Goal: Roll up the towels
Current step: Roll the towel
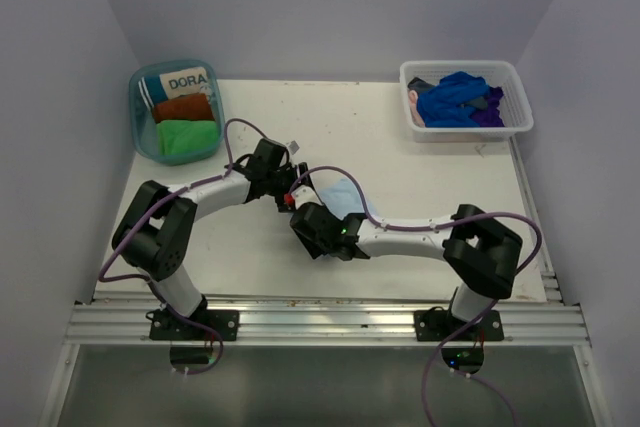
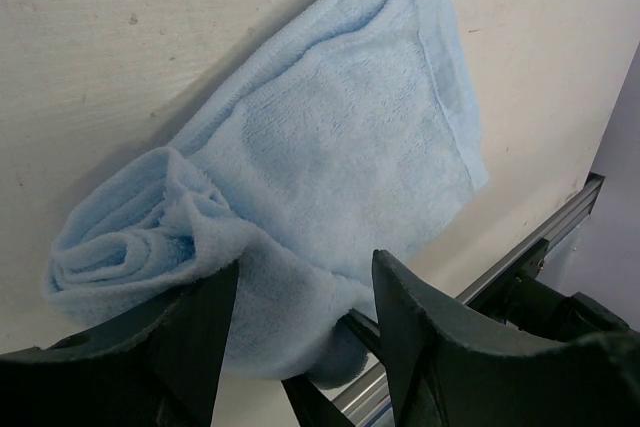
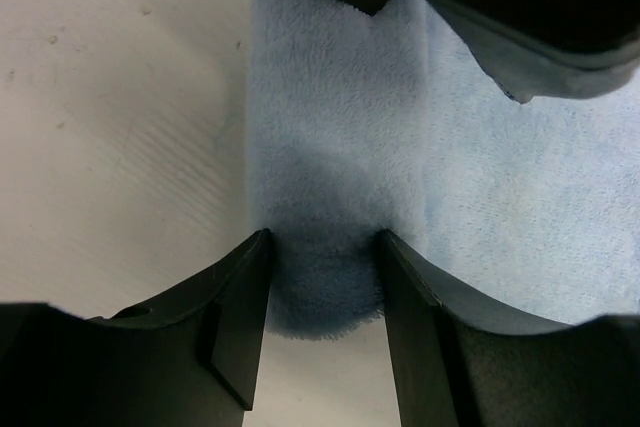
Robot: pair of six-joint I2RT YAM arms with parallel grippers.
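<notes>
The task is partly done, by my judgement. In the teal plastic tub (image 1: 135, 112) at the far left corner of the white table (image 1: 420, 177), a rust-brown rolled towel (image 1: 185, 107) and a bright green rolled towel (image 1: 188, 137) lie side by side. The white-and-teal item printed "DORA" (image 1: 185, 80) is behind them.

The small, soft light blue towel (image 2: 330, 147) is the one in work. It lies in the middle of the table, between the two arms. Its near-left end is wound into a loose roll, while the larger part is flat on the table and not yet rolled.

The left gripper (image 2: 300, 307) has its jaws half spread, one on each side of the rolled end, and they pinch it. The right gripper (image 3: 325, 297) is just beside it. Its jaws are also half spread and sit around a thick fold at the towel's edge.

What is left, as I judge: to finish this roll and place it, then to roll the others. The crumpled dark blue towels (image 1: 455, 97) and a purple towel (image 1: 488, 115) are in the white plastic basket (image 1: 520, 97) at the far right corner, well apart from the arms.

The two grippers are very near each other, so they may collide. The thin purple cable (image 1: 352, 197) of the right arm also loops over the towel.
</notes>
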